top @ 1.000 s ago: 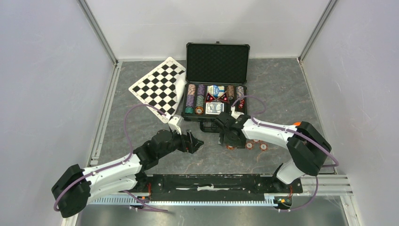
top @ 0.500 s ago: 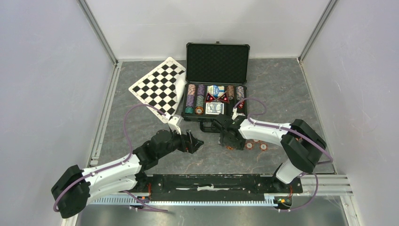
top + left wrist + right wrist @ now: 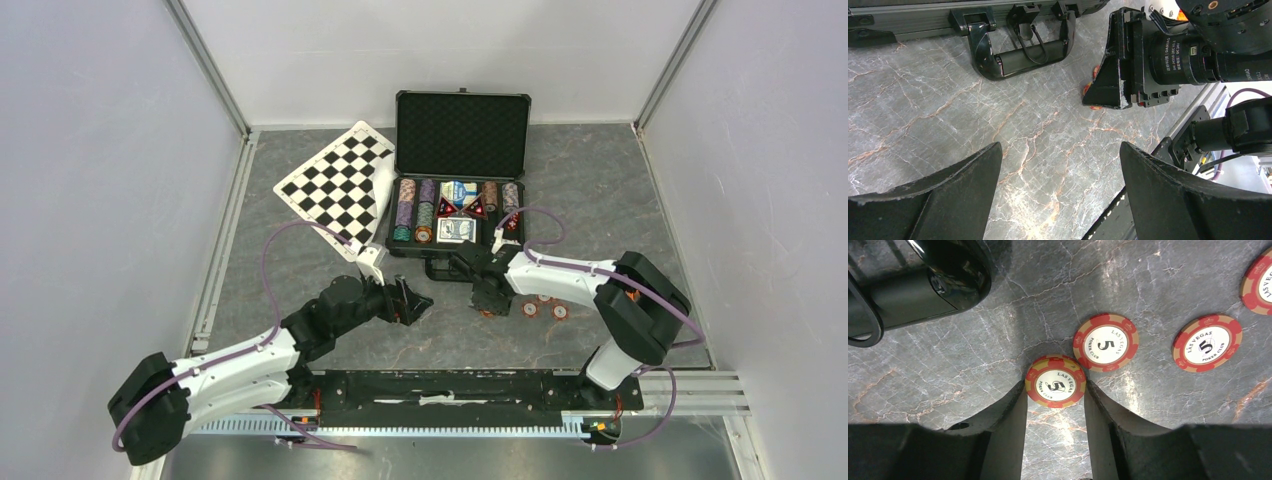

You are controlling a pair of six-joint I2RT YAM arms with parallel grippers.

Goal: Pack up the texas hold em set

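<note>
The right hand (image 3: 1055,390) pinches a red chip (image 3: 1055,385) by its thin rim. A slight tilt could let it slip out onto the surface (image 3: 973,370). The left hand (image 3: 1060,147) hangs released.

The two arms share one build. The left arm (image 3: 235,360) and the right arm (image 3: 560,278) have smooth white shells between bulky black joint housings, and a thin purple cable (image 3: 266,262) loops along each. Both are bolted to a black base rail (image 3: 450,388). The left tool (image 3: 1060,200) has two broad, matte black fingers (image 3: 963,195) with scuffed, greyish edges. The right tool (image 3: 1054,390) has similar dark fingers. Seen from the left wrist, its round black motor housing (image 3: 1178,52) carries small white lettering.
</note>
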